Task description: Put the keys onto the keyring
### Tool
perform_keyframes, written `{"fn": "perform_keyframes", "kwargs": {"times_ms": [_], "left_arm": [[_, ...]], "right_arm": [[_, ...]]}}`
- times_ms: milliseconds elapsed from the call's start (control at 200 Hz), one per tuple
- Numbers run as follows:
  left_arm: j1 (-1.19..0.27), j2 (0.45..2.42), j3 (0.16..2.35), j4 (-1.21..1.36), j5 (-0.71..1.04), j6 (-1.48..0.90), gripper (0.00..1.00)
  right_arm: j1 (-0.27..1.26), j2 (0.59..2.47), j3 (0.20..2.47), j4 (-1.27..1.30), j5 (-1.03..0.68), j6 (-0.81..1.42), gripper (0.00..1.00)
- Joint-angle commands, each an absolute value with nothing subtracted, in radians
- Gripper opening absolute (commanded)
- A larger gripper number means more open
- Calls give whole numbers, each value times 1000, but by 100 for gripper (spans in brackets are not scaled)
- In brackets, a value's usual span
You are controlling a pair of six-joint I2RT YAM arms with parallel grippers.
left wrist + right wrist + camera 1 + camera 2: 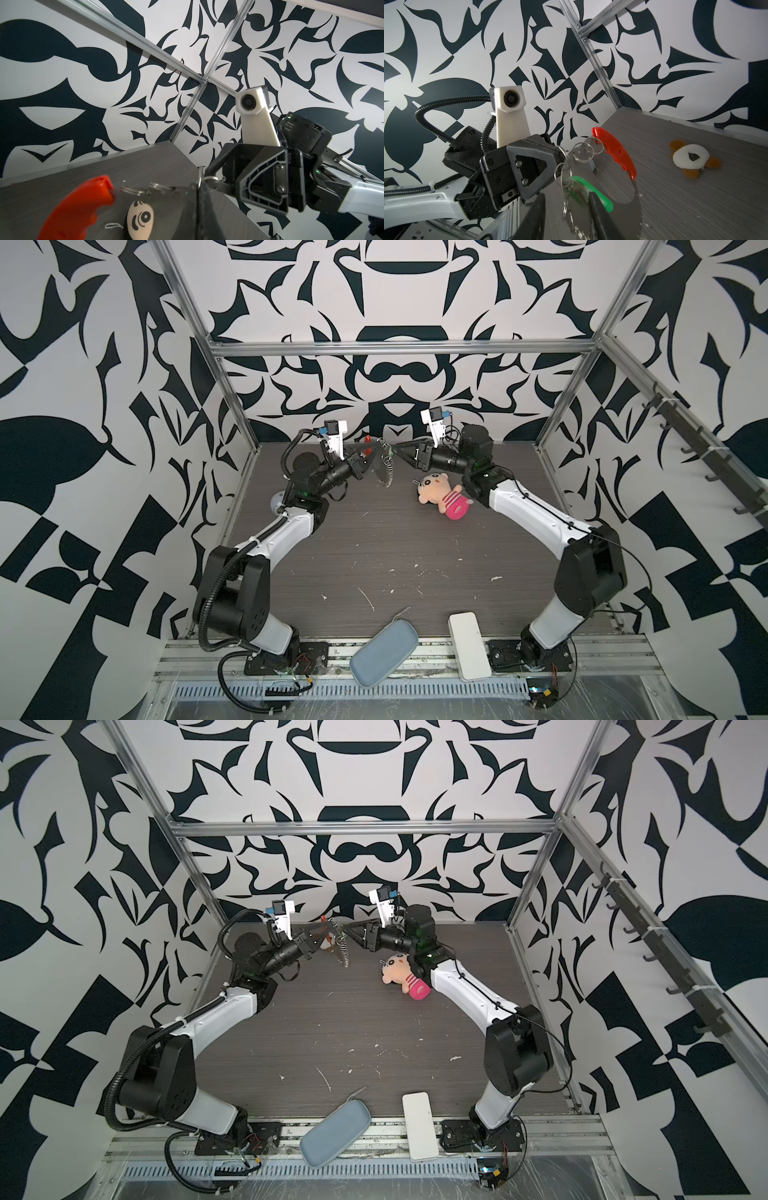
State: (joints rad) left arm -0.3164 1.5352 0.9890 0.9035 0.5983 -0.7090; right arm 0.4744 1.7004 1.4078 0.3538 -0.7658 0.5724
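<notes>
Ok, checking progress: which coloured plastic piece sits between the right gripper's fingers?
The green key, hanging from silver rings between the right gripper's fingers. The red piece curves away, clear of them.

I work in a robotics lab test cell: aluminium framing boxes in my grey bench, black-and-white patterned panels wall it, and a slotted mounting rail fronts it.

One keyring, its silver rings too tangled to count; one green key; two plush toys, a pink doll and a white-and-brown toy; one grey pouch; one white box; two arms, left and right, each with one camera; white scraps, more than ten
</notes>
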Motion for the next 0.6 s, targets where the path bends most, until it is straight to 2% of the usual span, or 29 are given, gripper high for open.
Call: {"fn": "perform_keyframes", "kwargs": {"times_ms": [0,155,270,380,445,520,595], "left_arm": [[-321,1541,1016,1013,630,-754,0],[-320,1550,1022,1018,653,-753,0],[-318,1548,1026,1022,671,-751,0],[-319,1539,1026,1013,680,-738,0],[-319,1531,1025,997,681,-724,0],[-315,1521,1025,977,684,-701,0],[-311,1511,1025,964,671,-686,0]], "right_arm": [[492,1698,1481,391,-816,566,38],[493,1748,1529,403,-833,569,38],[493,1766,1543,418,-847,584,33],[494,1769,1539,430,-854,592,22],[493,1765,1534,432,-861,595,20],[494,1756,1525,431,-868,597,20],[494,1743,1511,433,-872,600,24]]}}
